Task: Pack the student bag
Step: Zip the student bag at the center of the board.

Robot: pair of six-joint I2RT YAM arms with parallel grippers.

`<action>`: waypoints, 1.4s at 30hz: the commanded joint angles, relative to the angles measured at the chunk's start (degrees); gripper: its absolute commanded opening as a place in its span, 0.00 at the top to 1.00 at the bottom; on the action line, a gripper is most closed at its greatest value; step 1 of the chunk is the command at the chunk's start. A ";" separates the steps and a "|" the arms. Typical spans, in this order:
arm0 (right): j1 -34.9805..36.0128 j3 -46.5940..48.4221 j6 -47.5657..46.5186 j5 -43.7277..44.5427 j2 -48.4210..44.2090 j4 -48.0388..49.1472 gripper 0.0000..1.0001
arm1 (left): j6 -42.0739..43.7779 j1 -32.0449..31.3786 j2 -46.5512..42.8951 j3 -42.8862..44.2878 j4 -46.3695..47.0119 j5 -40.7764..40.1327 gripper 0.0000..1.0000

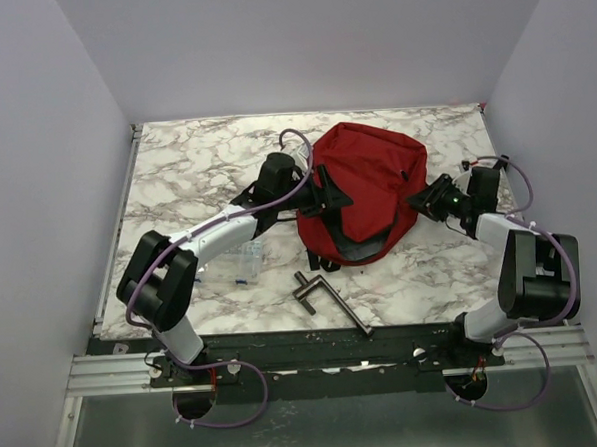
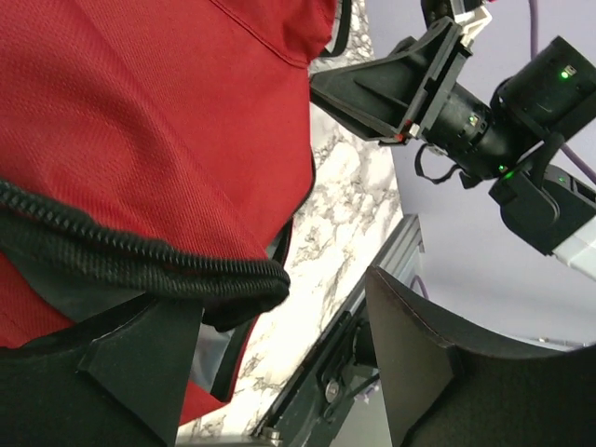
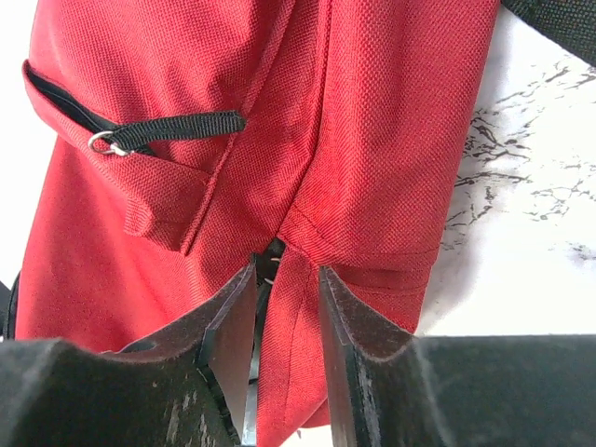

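flanking student bag (image 1: pixel 368 175): left tool (image 1: pixel 322 192), right tool (image 1: pixel 422 199)

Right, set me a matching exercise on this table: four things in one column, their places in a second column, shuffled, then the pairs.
1 student bag
2 clear pouch
3 metal T-shaped tool
4 right gripper

A near the table front edge, ahead of the bag
B straddling a seam of the bag
C red, mid-table
D beside the left arm

Pairs: 1-C, 2-D, 3-A, 4-B
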 commanded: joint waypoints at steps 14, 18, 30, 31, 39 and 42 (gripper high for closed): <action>4.85 4.30 -4.72 1.75 2.93 -0.84 0.65 | 3.50 4.01 4.02 5.51 -8.03 -7.51 1.00; 5.67 5.09 -5.30 2.90 3.52 -1.25 0.66 | 2.99 4.62 3.74 4.57 -8.03 -6.84 1.00; 8.96 6.39 -8.74 12.39 4.91 -5.23 0.72 | 4.01 6.39 3.33 4.16 -8.03 -5.49 1.00; 8.96 6.30 -8.84 12.55 4.99 -5.12 0.72 | 4.11 6.52 3.19 4.16 -8.09 -5.57 1.00; 10.45 4.83 -10.35 14.91 3.36 -6.13 0.71 | 4.43 7.90 3.39 5.27 -9.32 -5.57 1.00; 10.62 4.34 -10.29 14.45 3.17 -5.55 0.69 | 4.47 8.11 4.11 5.97 -9.34 -5.00 1.00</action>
